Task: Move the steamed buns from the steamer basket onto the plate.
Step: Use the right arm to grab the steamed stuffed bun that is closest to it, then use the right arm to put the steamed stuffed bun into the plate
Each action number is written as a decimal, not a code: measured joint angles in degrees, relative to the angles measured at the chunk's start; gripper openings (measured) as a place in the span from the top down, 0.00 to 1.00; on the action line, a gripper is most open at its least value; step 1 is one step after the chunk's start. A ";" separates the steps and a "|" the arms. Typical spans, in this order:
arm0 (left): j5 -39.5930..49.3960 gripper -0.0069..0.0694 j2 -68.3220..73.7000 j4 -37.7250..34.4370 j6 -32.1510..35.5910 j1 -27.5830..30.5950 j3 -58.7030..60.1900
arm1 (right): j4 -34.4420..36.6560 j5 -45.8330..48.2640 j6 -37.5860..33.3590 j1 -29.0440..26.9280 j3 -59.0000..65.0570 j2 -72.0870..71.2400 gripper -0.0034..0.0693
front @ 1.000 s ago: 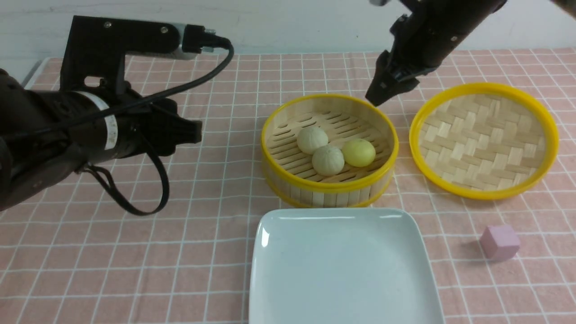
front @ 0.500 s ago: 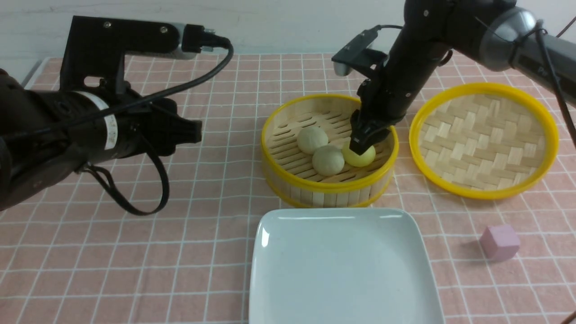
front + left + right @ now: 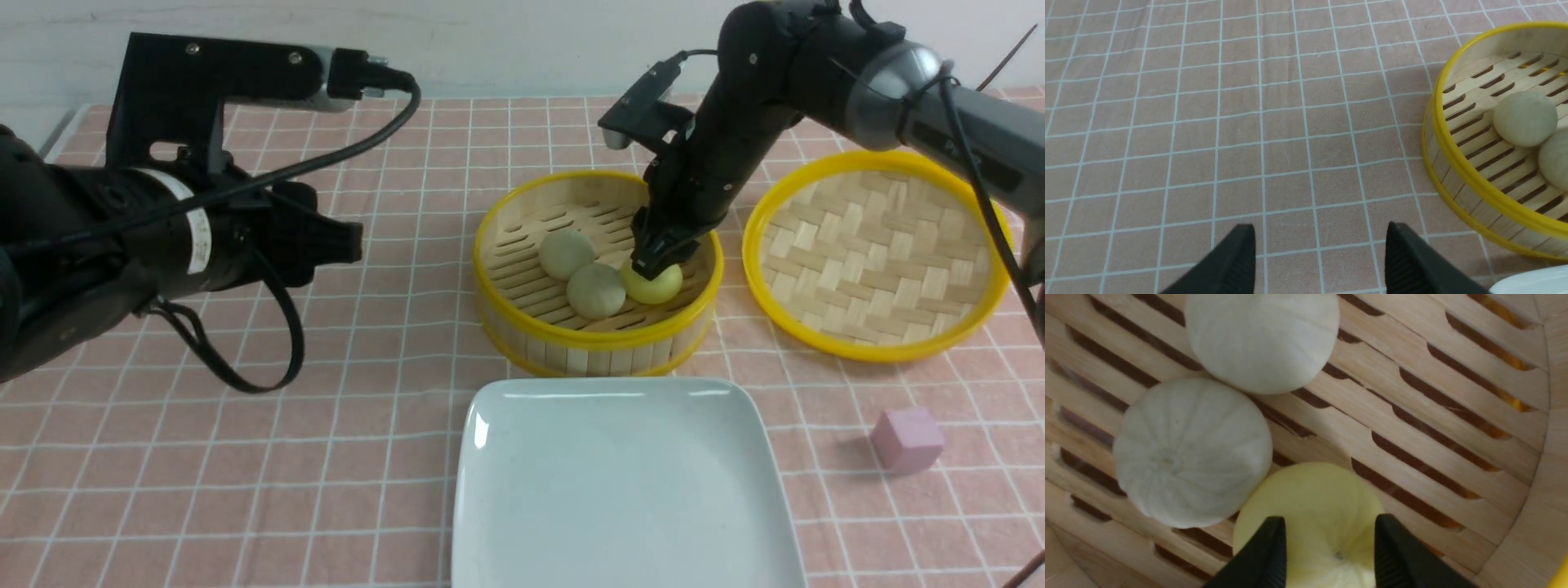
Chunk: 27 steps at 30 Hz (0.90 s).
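Two fingers of the right gripper (parted) straddle the yellow bun.

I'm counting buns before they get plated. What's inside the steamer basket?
Inside the steamer basket are two pale buns and a yellow one on the slatted floor. The right hand covers part of the yellow bun and the floor beneath it.
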 joint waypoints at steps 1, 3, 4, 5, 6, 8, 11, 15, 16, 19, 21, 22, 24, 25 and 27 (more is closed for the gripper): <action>0.00 0.33 0.00 0.06 0.00 0.00 0.00 | 0.00 0.06 0.00 0.00 0.00 0.08 0.50; 0.04 0.33 0.00 0.06 0.00 0.00 0.00 | 0.00 0.19 0.00 0.00 0.00 0.12 0.50; 0.04 0.33 0.00 0.06 0.00 0.00 0.00 | -0.02 0.45 0.00 0.00 0.00 0.31 0.52; 0.04 0.33 0.00 0.06 0.00 0.00 0.00 | -0.07 0.57 0.00 0.00 0.00 0.39 0.52; 0.04 0.33 0.00 0.06 0.00 0.00 0.00 | -0.21 1.01 0.00 0.00 0.00 0.67 0.59; 0.04 0.33 0.00 0.06 0.00 0.00 0.00 | -0.21 1.11 0.00 0.00 0.00 0.86 0.66; 0.06 0.33 0.00 0.12 0.00 0.00 0.00 | -0.44 2.10 0.13 0.00 -1.54 0.85 0.91; 0.11 0.33 0.00 0.40 0.00 0.00 0.00 | -0.44 5.42 0.42 0.00 -5.46 -0.21 0.94; 0.11 0.33 0.00 0.40 0.00 0.00 0.00 | -0.44 6.53 0.96 0.00 -7.30 -1.15 0.94; 0.11 0.33 0.00 0.76 0.00 0.00 0.00 | -0.39 8.33 2.90 0.00 -10.77 -3.89 0.94; 0.04 0.33 0.00 1.31 0.00 0.00 0.00 | -0.09 8.69 5.17 0.00 -13.70 -7.32 0.94; 0.04 0.33 0.00 1.51 0.00 0.00 0.00 | 0.06 8.74 6.13 0.00 -14.25 -8.71 0.94; 0.04 0.33 0.00 2.30 0.00 0.00 0.00 | 0.47 9.04 8.29 0.00 -14.70 -12.31 0.94; 0.04 0.33 0.00 2.55 0.00 0.00 0.00 | 1.00 9.36 9.54 0.00 -14.74 -13.95 0.94; 0.04 0.33 0.00 2.76 0.00 0.00 0.00 | 1.75 9.75 11.90 0.00 -14.74 -16.14 0.94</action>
